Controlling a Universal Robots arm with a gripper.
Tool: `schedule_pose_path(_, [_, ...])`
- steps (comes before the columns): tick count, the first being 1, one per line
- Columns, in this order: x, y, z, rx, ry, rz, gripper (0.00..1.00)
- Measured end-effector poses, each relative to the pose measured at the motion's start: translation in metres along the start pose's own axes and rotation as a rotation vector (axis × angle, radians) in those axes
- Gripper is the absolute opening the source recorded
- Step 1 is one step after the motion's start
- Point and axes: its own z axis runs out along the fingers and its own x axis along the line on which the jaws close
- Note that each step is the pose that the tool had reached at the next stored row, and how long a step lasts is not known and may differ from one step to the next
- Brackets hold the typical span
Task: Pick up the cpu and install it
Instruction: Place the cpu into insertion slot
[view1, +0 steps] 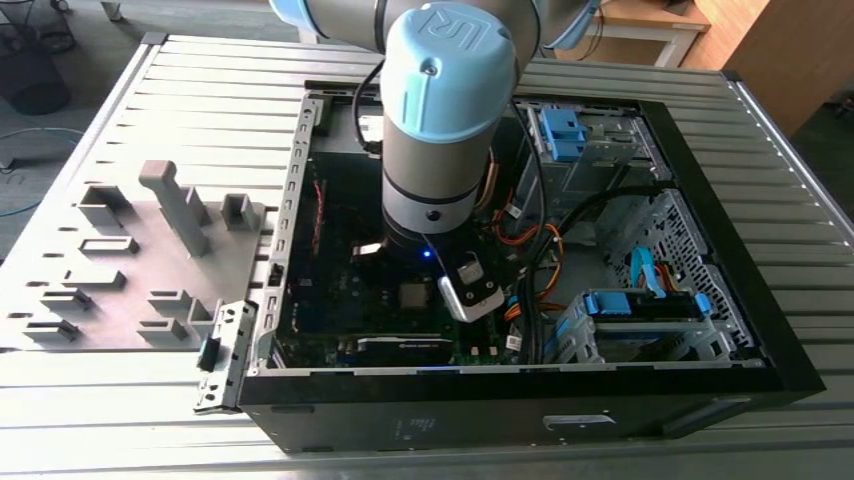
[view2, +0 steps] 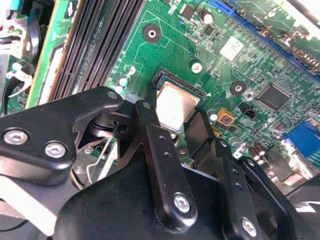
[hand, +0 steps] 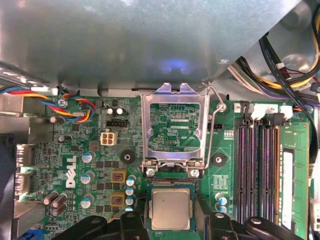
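Cpu (hand: 171, 209), small thin flat square chip with dull grey-silver face: lies level in, or just over, the black square socket (view2: 161, 75) of the green motherboard (hand: 100, 170), inside the open black computer case (view1: 534, 405). Black two-fingered gripper (hand: 172, 218): appears clamped on two opposite edges of the chip, presumably sparing its face and contact side. Silver hinged metal retention frame (hand: 148, 125): stands tipped up beside the socket, leaving the seat open.

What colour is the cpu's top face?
Dull grey-silver. The cpu shows best in the first wrist view.
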Motion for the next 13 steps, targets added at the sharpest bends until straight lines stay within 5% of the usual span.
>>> schedule_pose_path(13, [0.0001, -0.0001, 0.0012, 0.0000, 0.0000, -0.001, 0.47])
